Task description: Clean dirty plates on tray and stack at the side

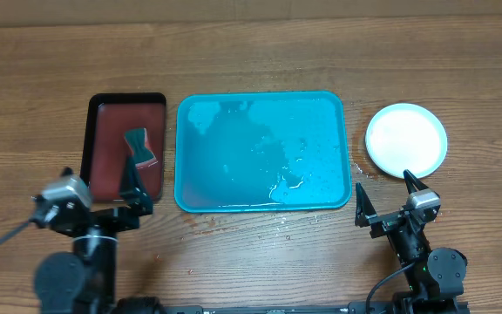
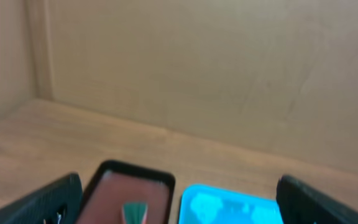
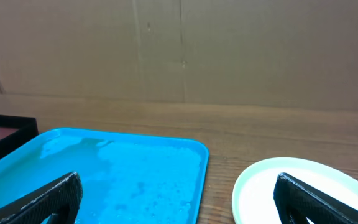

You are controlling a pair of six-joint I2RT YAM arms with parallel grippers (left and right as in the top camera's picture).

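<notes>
Centre of frame: tray; smaller tray just left of it, small object inside; plate right of tray, on table.

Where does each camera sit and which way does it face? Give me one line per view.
Overhead: above the table, straight down on tray, black tray, plate; left gripper and right gripper at bottom.
Left wrist: low, facing the back wall over black tray; own open fingers at the corners.
Right wrist: low, same wall, over tray and plate; own open fingers.
Shared: the tray, in all three.
</notes>
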